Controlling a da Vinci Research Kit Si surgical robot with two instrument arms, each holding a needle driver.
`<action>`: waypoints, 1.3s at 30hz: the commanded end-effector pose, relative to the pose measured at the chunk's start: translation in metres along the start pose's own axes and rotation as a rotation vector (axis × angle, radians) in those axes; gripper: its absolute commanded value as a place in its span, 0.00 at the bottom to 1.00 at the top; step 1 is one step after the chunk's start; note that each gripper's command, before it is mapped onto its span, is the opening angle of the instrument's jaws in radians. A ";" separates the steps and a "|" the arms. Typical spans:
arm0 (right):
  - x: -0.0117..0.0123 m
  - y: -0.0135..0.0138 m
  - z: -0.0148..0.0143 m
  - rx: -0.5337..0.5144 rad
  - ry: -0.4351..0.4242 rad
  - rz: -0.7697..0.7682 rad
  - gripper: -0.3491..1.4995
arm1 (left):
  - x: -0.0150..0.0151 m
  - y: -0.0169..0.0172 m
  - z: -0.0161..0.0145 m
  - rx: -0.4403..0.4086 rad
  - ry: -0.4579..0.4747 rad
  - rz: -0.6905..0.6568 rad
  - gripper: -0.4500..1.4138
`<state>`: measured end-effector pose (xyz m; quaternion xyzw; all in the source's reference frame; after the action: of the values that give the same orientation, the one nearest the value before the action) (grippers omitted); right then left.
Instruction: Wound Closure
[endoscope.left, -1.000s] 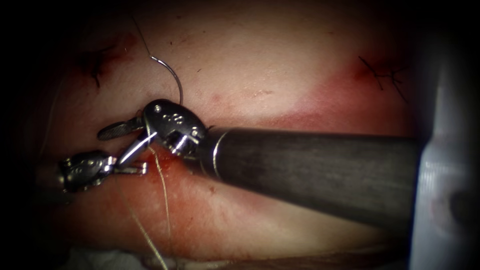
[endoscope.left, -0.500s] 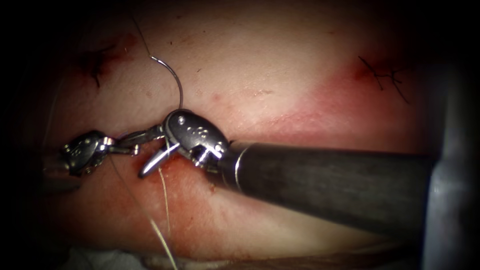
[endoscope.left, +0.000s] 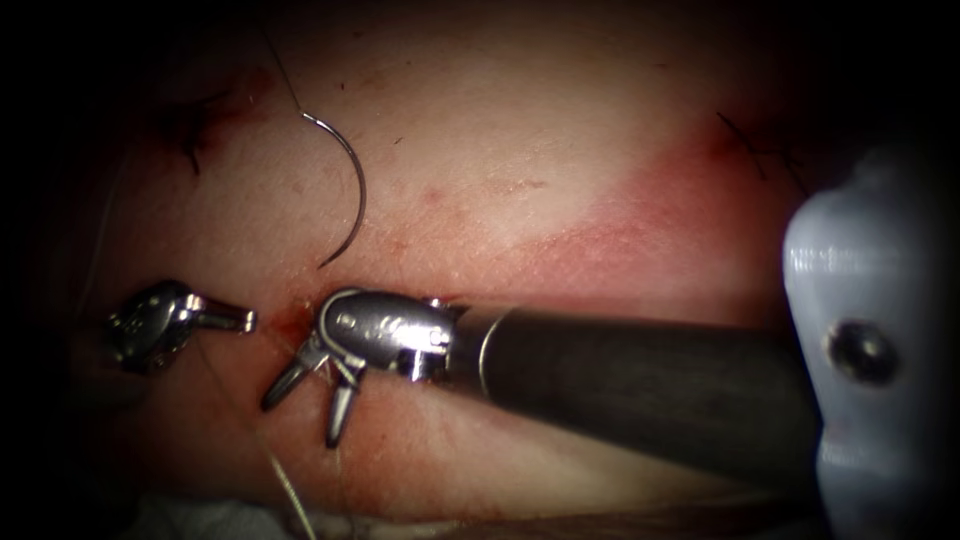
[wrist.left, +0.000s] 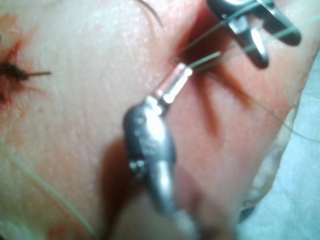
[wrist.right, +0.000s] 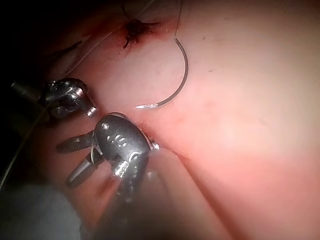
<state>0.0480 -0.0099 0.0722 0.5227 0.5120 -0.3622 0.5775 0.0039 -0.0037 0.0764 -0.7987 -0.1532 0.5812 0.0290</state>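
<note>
**Curved needle lying free on the tissue**

Right needle driver (endoscope.left: 305, 400): jaws spread, nothing held. Left needle driver (endoscope.left: 245, 320): jaws closed; thread grip not confirmed. Curved needle (endoscope.left: 350, 190): lying unheld on tissue (endoscope.left: 560, 160), above the cut. Judged light, stiff, slippery; best grasped mid-curve.

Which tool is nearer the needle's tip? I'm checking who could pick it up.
Right. The right tool sits just below the needle tip, fingers open and empty. The left tool is farther off to the left, fingers shut, with thread at their tips. Needle lies free on the tissue.
</note>
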 end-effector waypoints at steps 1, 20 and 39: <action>-0.0010 0.0012 0.0019 0.049 -0.035 -0.002 0.79 | -0.0010 0.0006 0.0005 0.001 0.001 -0.005 0.00; -0.0062 0.0032 0.0063 0.251 -0.550 -0.042 0.74 | -0.0011 0.0013 0.0011 0.002 0.005 -0.025 0.00; -0.0083 0.0024 0.0096 0.183 -0.578 -0.113 0.67 | -0.0010 0.0036 -0.0013 -0.019 0.009 -0.035 0.00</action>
<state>0.0499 -0.0191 0.0796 0.4187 0.3179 -0.5723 0.6294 0.0062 -0.0065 0.0762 -0.7982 -0.1705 0.5768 0.0320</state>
